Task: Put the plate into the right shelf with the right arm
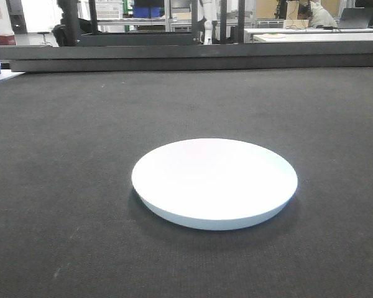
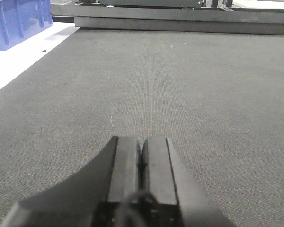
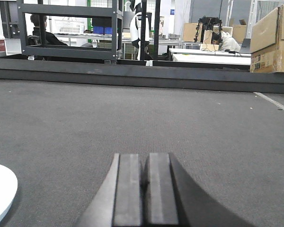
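I'm looking into a lab or workshop hall: a tabletop [image 1: 62,124] covered in dark grey felt, black metal racks [image 3: 66,10] behind it, stacked cardboard boxes [image 3: 272,40], a blue plastic crate [image 2: 16,21], and a person [image 3: 226,41] seated at white desks [image 3: 208,57].

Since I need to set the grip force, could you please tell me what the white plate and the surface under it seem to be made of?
The plate looks like glazed ceramic or melamine: plain white, smooth, glossy sheen. The table surface looks like dark grey woven fabric or felt mat: matte, fine grainy texture.
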Robot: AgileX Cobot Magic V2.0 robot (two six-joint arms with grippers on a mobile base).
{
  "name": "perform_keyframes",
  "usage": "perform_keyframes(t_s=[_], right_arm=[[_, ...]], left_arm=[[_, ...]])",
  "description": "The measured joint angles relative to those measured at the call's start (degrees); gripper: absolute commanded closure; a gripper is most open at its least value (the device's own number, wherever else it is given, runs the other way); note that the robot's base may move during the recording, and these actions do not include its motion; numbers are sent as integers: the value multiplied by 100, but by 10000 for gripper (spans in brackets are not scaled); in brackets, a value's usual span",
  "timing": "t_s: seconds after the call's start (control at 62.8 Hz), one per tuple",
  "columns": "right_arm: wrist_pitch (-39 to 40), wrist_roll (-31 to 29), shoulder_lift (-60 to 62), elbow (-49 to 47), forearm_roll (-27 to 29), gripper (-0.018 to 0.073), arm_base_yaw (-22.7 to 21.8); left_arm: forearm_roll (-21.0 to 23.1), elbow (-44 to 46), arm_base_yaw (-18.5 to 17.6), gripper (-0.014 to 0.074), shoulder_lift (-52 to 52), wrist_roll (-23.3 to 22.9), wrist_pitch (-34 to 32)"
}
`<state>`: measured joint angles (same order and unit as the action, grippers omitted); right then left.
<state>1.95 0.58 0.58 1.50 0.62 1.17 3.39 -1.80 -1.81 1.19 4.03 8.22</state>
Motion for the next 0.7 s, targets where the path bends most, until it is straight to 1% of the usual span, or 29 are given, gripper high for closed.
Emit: perform_keyframes(t_s=[0.334,0.43,0.541,0.653,0.7], right_arm=[[11,0,0,0,0,505,0],[220,-8,0,0,0,505,0],[858,-8,0,0,0,505,0],[1886,-8,0,0,0,505,0],[2192,-8,0,-15,0,505,0]], left_arm=[[0,0,0,643,0,0,0],[0,0,0,643,0,0,0],[0,0,0,643,0,0,0],[0,0,0,643,0,0,0],[0,0,0,643,0,0,0]])
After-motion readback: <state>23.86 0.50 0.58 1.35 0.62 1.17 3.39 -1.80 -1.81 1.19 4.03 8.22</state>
